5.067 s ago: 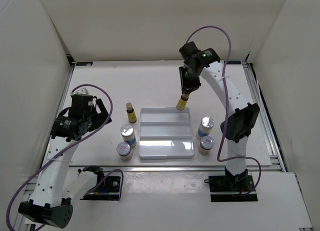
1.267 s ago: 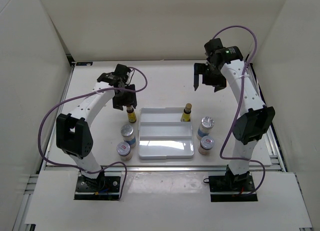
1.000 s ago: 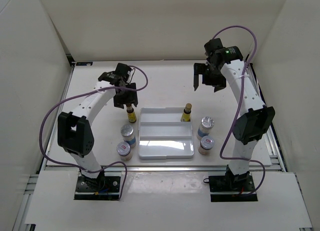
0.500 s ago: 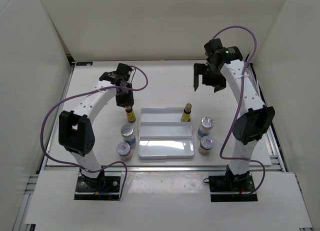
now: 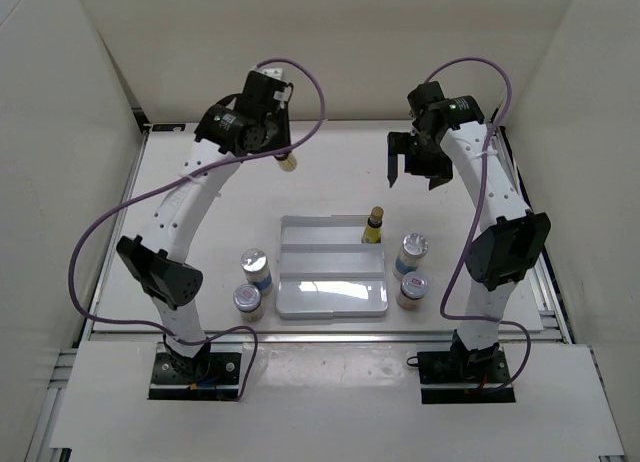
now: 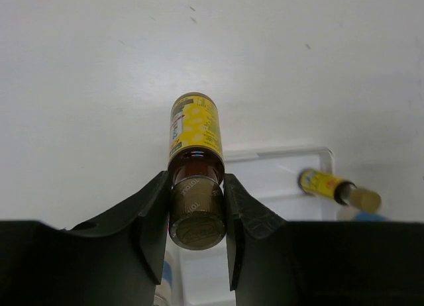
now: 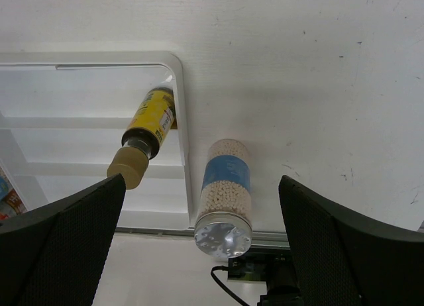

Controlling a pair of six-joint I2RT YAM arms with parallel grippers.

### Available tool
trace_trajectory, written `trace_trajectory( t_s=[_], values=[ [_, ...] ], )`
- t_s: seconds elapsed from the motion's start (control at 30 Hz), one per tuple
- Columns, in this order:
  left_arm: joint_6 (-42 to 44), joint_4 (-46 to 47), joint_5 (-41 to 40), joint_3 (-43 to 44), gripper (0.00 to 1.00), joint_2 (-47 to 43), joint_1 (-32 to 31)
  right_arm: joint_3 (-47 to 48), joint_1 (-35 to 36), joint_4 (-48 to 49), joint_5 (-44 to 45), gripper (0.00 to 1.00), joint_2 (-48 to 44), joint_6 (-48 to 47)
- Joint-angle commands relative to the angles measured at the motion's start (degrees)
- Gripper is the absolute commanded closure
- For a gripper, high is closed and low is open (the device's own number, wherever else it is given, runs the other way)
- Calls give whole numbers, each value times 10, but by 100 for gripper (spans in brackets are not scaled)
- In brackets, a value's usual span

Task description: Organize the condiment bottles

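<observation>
One amber yellow-labelled bottle point(image 6: 194, 124) is pinched in the left gripper point(image 6: 195, 206), clearest from its wrist camera; overhead, the right gripper point(image 5: 412, 180) hangs spread.

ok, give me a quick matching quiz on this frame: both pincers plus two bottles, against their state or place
Things:
1. left pincer
2. right pincer
3. amber bottle in the right wrist view
4. blue-label bottle in the right wrist view

States or places:
a. on the table, just right of the white rack
b. open, holding nothing
c. shut on the second amber bottle
d. standing in the rack's far right corner

Pairs: 1-c, 2-b, 3-d, 4-a
</observation>
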Motion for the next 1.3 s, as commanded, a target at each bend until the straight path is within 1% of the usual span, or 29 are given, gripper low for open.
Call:
trace_trajectory(
  t_s=[0.0, 0.07, 0.17, 0.23, 0.3, 0.63, 0.87, 1.0, 1.03, 1.13, 1.17, 1.2, 1.23, 1.27],
  values=[
    [-23, -36, 80, -9, 89, 12, -37, -3, 0, -33, -4, 0, -29, -8],
    [-51, -43, 103, -35, 89, 12, -53, -9, 0, -33, -4, 0, -29, -8],
    [-52, -43, 103, -56, 89, 12, -73, -14, 0, -33, -4, 0, -35, -8],
    [-45, -48, 115, -56, 89, 18, -73, -20, 0, -33, -4, 0, -35, -8],
    [-52, -48, 125, -76, 89, 24, -73, -20, 0, -33, -4, 0, -35, -8],
    [-77, -43, 120, -141, 89, 47, -61, -31, 0, -33, 1, 0, -45, -13],
    [-101, -31, 91, -163, 89, 69, -56, -37, 0, -33, 13, 0, -51, -13],
    [-114, -31, 85, -170, 81, 81, -45, -37, 0, -33, 13, 0, -56, -13],
    [-114, -31, 91, -170, 81, 86, -44, -37, 0, -33, 19, 0, -56, -13],
    [-114, -26, 91, -170, 76, 91, -44, -42, 0, -33, 19, 0, -61, -19],
    [-114, -26, 91, -170, 65, 91, -44, -42, 0, -33, 24, 0, -67, -19],
    [-114, -26, 91, -170, 59, 91, -44, -42, 0, -33, 24, 0, -67, -19],
    [-114, -26, 91, -170, 43, 91, -44, -42, 0, -33, 24, 0, -67, -19],
    [-114, -26, 91, -170, 33, 91, -44, -47, 0, -33, 24, 0, -67, -19]
  ],
)
